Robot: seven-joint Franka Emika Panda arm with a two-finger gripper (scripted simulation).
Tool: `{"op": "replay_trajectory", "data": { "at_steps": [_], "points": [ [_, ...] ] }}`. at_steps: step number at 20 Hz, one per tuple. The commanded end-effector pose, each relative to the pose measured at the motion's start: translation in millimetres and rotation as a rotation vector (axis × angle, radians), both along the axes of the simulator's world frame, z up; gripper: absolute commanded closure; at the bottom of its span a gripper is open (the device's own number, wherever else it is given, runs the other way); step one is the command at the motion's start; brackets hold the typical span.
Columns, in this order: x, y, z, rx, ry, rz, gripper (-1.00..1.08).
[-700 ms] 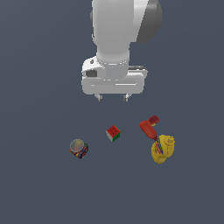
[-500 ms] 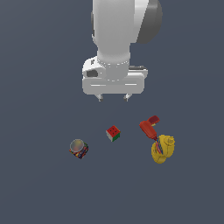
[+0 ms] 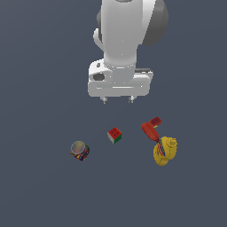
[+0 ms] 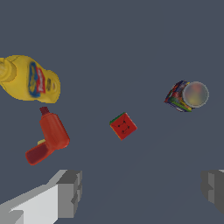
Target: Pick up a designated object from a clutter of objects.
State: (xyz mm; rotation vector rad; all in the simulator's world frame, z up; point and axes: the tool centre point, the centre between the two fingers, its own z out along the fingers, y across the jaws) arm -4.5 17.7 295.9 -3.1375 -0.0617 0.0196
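Fingers [image 4: 142,192] are spread wide, holding nothing, up above the desk [image 3: 40,186]. Red piece [image 3: 151,129] lies touching the yellow lump [image 3: 165,150], with the cube [image 3: 115,135] and dome [image 3: 80,150] well apart.

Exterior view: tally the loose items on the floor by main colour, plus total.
Red: 2, the glossy red bent piece and the red-faced cube with green and white sides
Yellow: 1, the lumpy yellow object
Grey: 1, the greyish dome on a multicoloured base
Total: 4
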Motion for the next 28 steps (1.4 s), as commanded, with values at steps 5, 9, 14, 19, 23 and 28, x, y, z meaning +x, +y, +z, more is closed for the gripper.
{"op": "replay_trajectory", "data": {
  "at_steps": [5,9,14,19,23,28],
  "points": [
    [5,11,-13,-0.016,0.007,0.036,-1.0],
    [11,26,-31,-0.035,0.016,0.086,-1.0],
    [20,55,-65,-0.068,0.031,0.181,-1.0],
    [25,98,-114,-0.104,0.049,0.316,-1.0],
    [23,136,-156,-0.125,0.062,0.431,-1.0],
    [14,173,-198,-0.137,0.073,0.544,-1.0]
  ]
}}
